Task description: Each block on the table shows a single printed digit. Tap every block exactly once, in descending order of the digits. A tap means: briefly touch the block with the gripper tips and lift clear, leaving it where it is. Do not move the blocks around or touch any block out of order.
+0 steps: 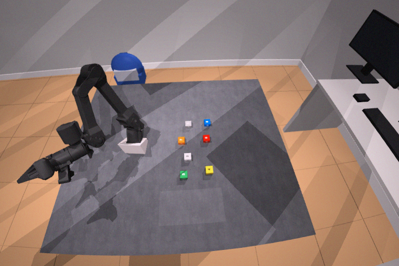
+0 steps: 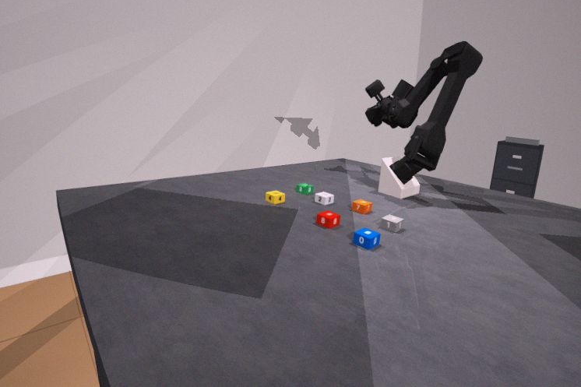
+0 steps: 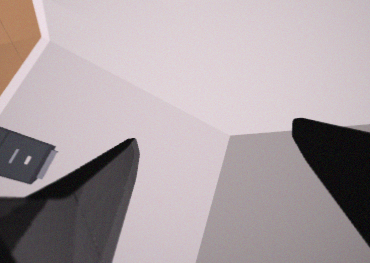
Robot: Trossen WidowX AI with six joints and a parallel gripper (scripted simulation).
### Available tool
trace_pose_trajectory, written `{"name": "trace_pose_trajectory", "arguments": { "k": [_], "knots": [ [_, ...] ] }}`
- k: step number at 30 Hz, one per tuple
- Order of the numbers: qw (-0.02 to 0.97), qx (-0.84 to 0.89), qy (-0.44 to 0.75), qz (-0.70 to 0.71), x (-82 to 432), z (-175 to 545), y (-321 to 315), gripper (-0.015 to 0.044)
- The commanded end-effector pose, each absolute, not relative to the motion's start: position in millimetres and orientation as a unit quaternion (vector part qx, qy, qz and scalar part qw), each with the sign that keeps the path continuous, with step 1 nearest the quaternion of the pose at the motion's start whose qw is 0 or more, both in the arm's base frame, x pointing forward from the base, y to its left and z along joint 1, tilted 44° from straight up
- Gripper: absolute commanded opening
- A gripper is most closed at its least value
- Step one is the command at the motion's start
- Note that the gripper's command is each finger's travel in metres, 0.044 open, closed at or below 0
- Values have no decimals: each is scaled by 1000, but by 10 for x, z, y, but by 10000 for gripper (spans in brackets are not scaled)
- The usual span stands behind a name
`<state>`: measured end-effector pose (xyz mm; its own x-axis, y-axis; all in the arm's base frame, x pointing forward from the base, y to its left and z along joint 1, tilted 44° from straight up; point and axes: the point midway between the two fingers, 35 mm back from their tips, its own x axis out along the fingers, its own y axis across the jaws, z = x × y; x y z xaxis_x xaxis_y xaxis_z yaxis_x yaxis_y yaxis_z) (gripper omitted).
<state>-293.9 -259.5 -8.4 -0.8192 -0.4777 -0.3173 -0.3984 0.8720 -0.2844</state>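
Observation:
My gripper (image 1: 20, 180) (image 3: 213, 136) is open and empty, raised in the air at the far left of the top view, far from every block. In the exterior view, a blue block (image 1: 207, 122) (image 2: 366, 238) shows 0, a light grey block (image 1: 188, 124) (image 2: 392, 223) 1, a white block (image 1: 187, 157) (image 2: 323, 198) 2, a green block (image 1: 183, 174) (image 2: 304, 188) 3, a yellow block (image 1: 209, 170) (image 2: 275, 197) 4 and an orange block (image 1: 181, 140) (image 2: 361, 206) 7. A red block (image 1: 206, 138) (image 2: 328, 219) seems to show 8. The blocks stand apart. The wrist view shows no block.
The blocks stand on the dark grey table top (image 1: 133, 219) (image 2: 301, 333), to the right of the arm's white base (image 1: 133, 147) (image 2: 398, 188) in the top view. A blue and white object (image 1: 128, 67) is beyond the back edge. A desk with a monitor (image 1: 379, 45) is at the right.

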Motion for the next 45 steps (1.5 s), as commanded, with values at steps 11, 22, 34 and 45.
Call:
{"name": "trace_pose_trajectory", "arguments": {
  "k": [11,22,34,45],
  "knots": [
    [444,-324,830,-100,-1797,-835,-3658,400],
    [663,-248,705,-40,-481,-1235,-3854,400],
    [782,-53,617,71,776,-1156,-3404,400],
    [765,168,597,172,1621,-675,-2701,400]
  ]
}}
